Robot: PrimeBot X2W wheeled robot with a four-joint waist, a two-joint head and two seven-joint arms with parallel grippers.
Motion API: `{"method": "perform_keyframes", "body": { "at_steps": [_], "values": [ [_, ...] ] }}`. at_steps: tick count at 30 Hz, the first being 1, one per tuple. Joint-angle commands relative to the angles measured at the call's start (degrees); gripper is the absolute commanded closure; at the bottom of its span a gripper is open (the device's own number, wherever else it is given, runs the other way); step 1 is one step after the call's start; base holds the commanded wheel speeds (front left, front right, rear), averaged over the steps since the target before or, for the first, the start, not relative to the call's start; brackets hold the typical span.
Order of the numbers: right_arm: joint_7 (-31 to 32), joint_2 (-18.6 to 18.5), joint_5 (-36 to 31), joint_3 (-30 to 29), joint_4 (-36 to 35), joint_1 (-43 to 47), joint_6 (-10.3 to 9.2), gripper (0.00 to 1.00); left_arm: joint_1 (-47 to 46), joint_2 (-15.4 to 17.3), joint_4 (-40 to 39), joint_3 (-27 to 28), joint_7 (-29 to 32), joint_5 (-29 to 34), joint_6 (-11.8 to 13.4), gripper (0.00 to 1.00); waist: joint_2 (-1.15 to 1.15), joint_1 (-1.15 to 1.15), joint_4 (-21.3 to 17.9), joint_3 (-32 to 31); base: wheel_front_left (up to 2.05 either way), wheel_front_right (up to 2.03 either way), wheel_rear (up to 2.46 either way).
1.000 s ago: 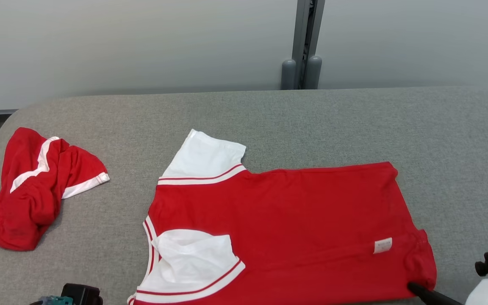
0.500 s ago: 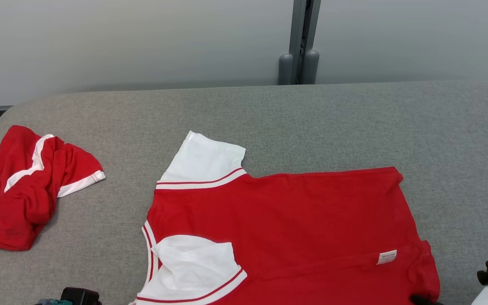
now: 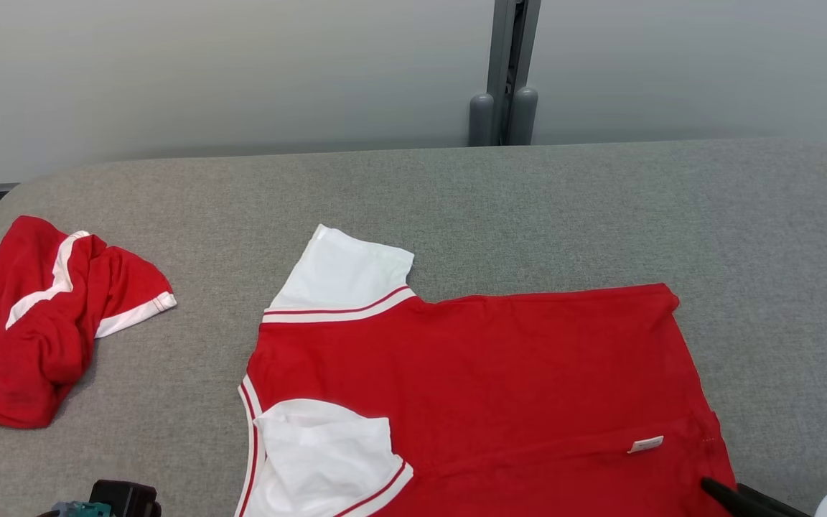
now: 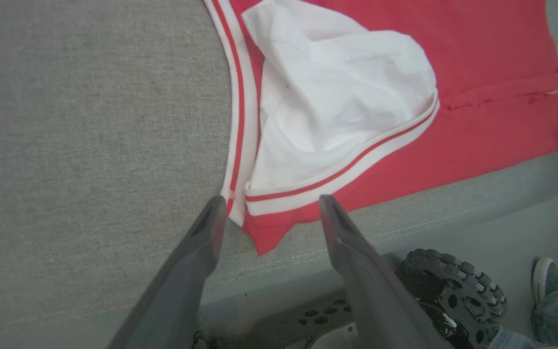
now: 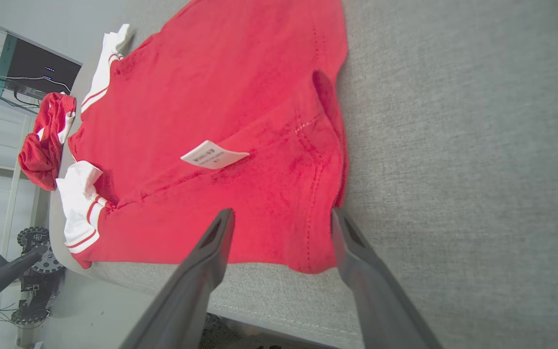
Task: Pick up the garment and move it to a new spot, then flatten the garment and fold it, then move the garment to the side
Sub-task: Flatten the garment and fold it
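The red, white-sleeved garment (image 3: pixel 471 373) lies mostly flat on the grey table (image 3: pixel 528 208), near sleeve seemingly folded inward.

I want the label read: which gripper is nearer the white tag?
Right. The right gripper is at the hem near the white tag; the left gripper, at the collar end.

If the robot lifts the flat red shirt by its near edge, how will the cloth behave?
The red shirt is probably floppy: its near white sleeve lies folded over and wrinkled. Lifted at one corner, it would likely hang and bunch. It looks thin, so it is probably light.
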Motion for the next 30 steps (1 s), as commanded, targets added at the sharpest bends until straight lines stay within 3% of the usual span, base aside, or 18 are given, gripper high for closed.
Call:
{"method": "perform_keyframes", "body": {
  "at_steps": [1,9,14,20,30],
  "values": [
    [0.55,0.34,-0.7,-0.86,-0.16,0.71,0.04,0.0,-0.61,0.45,-0.16,0.39,-0.34,0.7,0.17,0.0,0.0,0.0,-0.07,-0.12,0.0,0.0,0.0],
    [-1.22,3.6,-7.8,-8.17,-3.46,1.14,0.04,0.0,-1.92,-0.35,-0.5,2.52,-4.46,2.63,1.62,0.0,0.0,0.0,-0.27,-0.69,0.0,0.0,0.0],
    [-4.09,8.74,-17.03,-14.43,-4.05,-2.36,0.04,0.0,-6.81,-2.41,1.34,5.11,-9.64,7.17,1.14,0.0,0.0,0.0,-0.21,0.7,0.0,0.0,0.0],
    [-3.95,14.1,-23.82,-16.48,-2.5,-9.4,0.04,0.0,-15.22,-4.13,6.78,5.88,-7.89,10.17,-3.4,0.0,0.0,0.0,-0.95,3.83,0.0,0.0,0.0],
    [-1.15,16.87,-29.89,-16.73,8.07,-24.01,0.04,0.0,-30.83,-7.11,19.03,6.96,0.9,10.13,-13.4,0.0,0.0,0.0,-3.19,10.8,0.0,0.0,0.0]
  ]
}}
